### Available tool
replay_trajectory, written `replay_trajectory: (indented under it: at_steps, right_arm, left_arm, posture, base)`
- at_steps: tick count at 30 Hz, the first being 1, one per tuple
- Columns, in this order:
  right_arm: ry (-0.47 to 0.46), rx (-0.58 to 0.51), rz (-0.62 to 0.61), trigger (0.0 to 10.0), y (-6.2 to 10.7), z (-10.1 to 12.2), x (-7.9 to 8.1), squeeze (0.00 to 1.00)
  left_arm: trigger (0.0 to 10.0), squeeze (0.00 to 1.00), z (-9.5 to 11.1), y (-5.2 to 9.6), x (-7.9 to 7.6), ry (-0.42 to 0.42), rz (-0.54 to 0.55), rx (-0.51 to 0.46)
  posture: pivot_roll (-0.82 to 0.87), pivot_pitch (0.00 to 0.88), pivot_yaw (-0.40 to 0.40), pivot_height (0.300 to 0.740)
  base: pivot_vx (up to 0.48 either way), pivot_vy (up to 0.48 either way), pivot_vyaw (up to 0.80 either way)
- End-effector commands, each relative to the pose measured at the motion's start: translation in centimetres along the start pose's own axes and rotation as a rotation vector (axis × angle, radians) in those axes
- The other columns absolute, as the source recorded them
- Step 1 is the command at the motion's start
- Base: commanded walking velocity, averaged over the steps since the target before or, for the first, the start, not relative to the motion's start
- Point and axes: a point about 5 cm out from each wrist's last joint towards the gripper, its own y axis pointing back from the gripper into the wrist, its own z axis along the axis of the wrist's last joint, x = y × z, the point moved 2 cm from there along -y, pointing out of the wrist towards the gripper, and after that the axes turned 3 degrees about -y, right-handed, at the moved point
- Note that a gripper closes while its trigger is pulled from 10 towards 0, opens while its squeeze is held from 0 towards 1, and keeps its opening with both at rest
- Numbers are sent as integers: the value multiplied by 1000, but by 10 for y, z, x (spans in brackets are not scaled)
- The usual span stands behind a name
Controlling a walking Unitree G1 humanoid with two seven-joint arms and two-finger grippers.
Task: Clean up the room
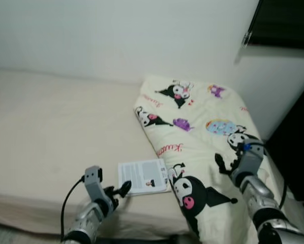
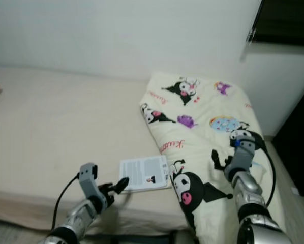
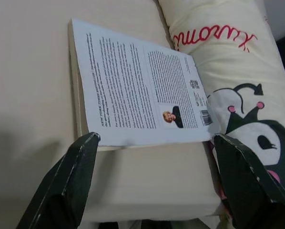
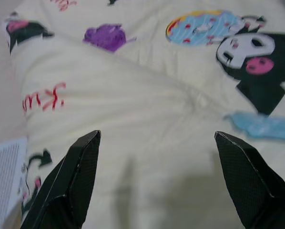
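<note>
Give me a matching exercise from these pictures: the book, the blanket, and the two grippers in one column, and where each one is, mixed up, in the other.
Column one:
1. book
2. cartoon blanket
3. left gripper
4. right gripper

Column two:
A. open above the cartoon blanket
B. flat on the bed, back cover up
C. open just short of the book
D. folded along the bed's right side

Pairs: 1-B, 2-D, 3-C, 4-A
</note>
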Motion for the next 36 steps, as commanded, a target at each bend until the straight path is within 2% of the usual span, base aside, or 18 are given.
replay_trajectory:
  at_steps: [1,4,8,11,13,15,18,20,24,25,27,28,30,32,36]
  right_arm:
    - [-3,-15,8,10000,0,2,1,0]
    - [-3,-17,10,10000,0,2,1,0]
    - [6,3,10,10000,1,-4,3,0]
    - [6,6,6,10000,1,-5,3,0]
    - [1,0,7,10000,1,-6,4,0]
    - [0,-2,9,10000,2,-6,5,0]
    - [5,-8,19,10000,4,-9,7,0]
    - [12,-12,20,10000,4,-10,7,0]
    - [15,-42,28,10000,9,-9,7,0]
    - [15,-42,28,10000,9,-9,7,0]
    - [24,-77,39,10000,15,-5,8,0]
    - [29,-90,43,10000,17,-3,8,0]
    - [34,-119,49,10000,27,3,9,0]
    - [36,-130,52,10000,31,5,9,0]
    - [57,-167,77,10000,39,17,15,0]
  left_arm:
    - [10000,0,9,-7,-11,-9,-39,-27]
    - [10000,0,12,-8,-13,-21,-43,-40]
    - [10000,0,38,-16,-20,-45,-54,-123]
    - [10000,0,42,-18,-20,-69,-39,-127]
    - [10000,0,45,-18,-16,-133,12,-117]
    - [10000,0,48,-18,-12,-142,44,-119]
    - [10000,0,59,-16,3,-169,167,-128]
    - [10000,0,61,-14,8,-189,211,-126]
    - [10000,0,65,-10,18,-220,274,-127]
    - [10000,0,65,-10,18,-220,274,-127]
    - [10000,0,67,-11,16,-207,262,-131]
    - [10000,0,68,-12,15,-201,254,-132]
    - [10000,0,76,-13,13,-143,222,-152]
    - [10000,0,80,-14,13,-116,212,-164]
    - [10000,0,104,-22,-2,-18,106,-217]
  posture:
    - [-75,0,-52,587]
    - [-79,0,-49,587]
    - [-76,0,-45,582]
    - [-80,0,-40,572]
    - [-81,0,-37,562]
    - [-81,4,-35,557]
    - [-81,33,-27,542]
    - [-81,38,-26,537]
    - [-88,111,-8,522]
    - [-88,111,-8,522]
    - [-95,191,7,512]
    - [-95,191,7,507]
    - [-94,276,9,497]
    - [-94,284,9,492]
    - [-101,340,14,473]
  base:
    - [0,0,0]
    - [0,0,0]
    - [0,0,0]
    - [0,0,0]
    - [0,0,0]
    - [0,0,0]
    - [0,0,0]
    - [0,0,0]
    - [0,0,0]
    - [0,0,0]
    - [0,0,0]
    - [0,0,0]
    - [0,0,0]
    - [0,0,0]
    - [0,0,0]
